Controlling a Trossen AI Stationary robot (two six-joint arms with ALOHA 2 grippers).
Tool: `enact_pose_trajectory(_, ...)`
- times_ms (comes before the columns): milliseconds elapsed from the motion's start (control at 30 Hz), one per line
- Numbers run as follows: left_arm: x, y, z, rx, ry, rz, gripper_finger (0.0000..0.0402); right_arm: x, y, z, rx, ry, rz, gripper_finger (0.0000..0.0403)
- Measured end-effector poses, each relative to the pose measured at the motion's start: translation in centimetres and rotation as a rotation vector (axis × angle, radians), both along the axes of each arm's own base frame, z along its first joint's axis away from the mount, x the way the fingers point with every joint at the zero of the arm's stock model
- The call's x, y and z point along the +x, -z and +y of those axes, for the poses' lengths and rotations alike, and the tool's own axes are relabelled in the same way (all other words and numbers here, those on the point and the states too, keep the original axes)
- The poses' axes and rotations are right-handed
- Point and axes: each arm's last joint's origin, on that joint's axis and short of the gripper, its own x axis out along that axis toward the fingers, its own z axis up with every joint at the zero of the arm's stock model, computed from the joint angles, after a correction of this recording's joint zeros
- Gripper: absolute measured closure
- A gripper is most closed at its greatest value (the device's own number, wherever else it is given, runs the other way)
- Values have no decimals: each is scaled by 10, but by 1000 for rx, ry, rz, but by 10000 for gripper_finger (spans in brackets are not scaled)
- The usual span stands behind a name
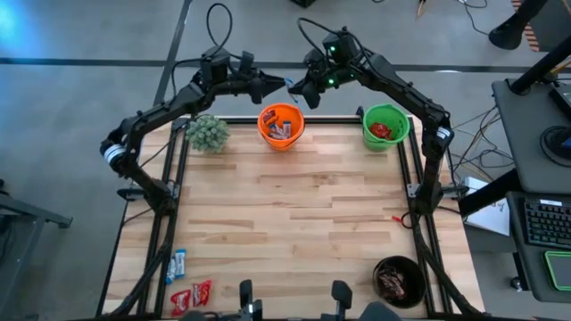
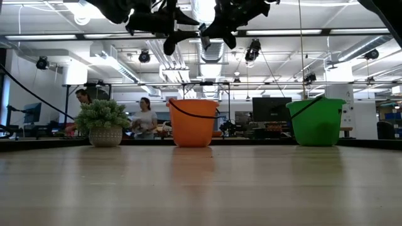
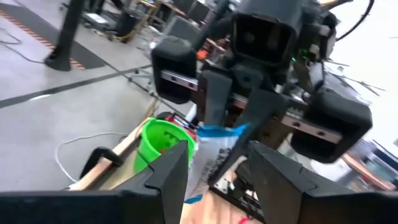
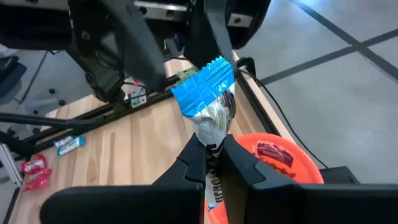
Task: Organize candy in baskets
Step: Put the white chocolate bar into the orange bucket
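Observation:
A light blue-and-white candy hangs in the air over the table's far edge, just behind the orange basket. My right gripper is shut on it. My left gripper faces it from the table's left, open, one finger on each side of the candy's free end. The orange basket holds several candies, the green basket holds red ones, and the black basket holds dark ones. Loose blue-and-white and red candies lie at the near left corner. My right gripper pinches the candy's middle between its two fingers, coming from the table's right and slanting down. The candy lies across the fingers. Its blue crimped end sticks out beside the fingertips toward my left gripper, clear of table and baskets. My left gripper: I cannot tell whether a finger touches the wrapper.
A fuzzy potted plant stands at the far left, beside the orange basket. A small red scrap lies near the right edge. The wooden table's middle is bare. People stand in the room behind the plant.

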Motion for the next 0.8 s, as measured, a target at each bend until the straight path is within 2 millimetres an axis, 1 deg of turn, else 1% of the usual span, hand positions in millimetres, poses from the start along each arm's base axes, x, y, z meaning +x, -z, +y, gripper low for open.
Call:
enact_pose_trajectory(367,11,15,8,12,99,0,245,4,-1,5,31,-1,-15,390)
enact_pose_trajectory(700,12,13,12,88,99,-41,248,7,-2,8,51,1,-20,390)
enact_pose_trajectory(800,12,13,12,124,100,-38,258,7,-2,8,66,8,-24,390)
